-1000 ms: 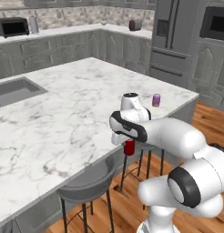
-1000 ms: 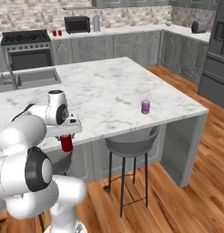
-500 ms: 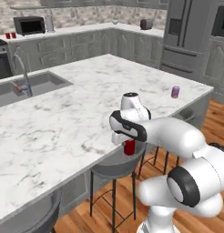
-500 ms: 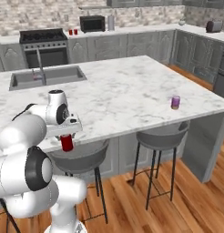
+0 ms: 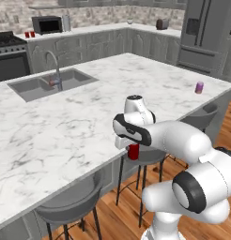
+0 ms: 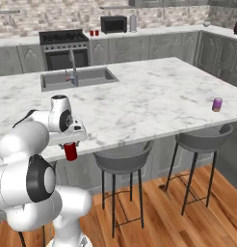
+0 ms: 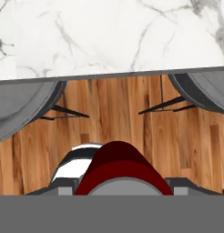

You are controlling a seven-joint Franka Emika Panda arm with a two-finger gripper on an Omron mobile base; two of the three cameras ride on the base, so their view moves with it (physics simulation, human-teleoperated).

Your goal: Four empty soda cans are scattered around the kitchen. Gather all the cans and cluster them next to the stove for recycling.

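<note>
The tool (image 5: 132, 149) grips a red soda can (image 5: 133, 152) beyond the island (image 5: 89, 117) edge; no lettering is legible on it.

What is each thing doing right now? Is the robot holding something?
gripper: shut on a red can, held off the island's edge above the floor
red can: upright, in the gripper
purple can: upright on the island, near its far corner
two red cans: upright on the back counter, beside the stove
stove: oven door shut
two stools: empty, at the island
</note>
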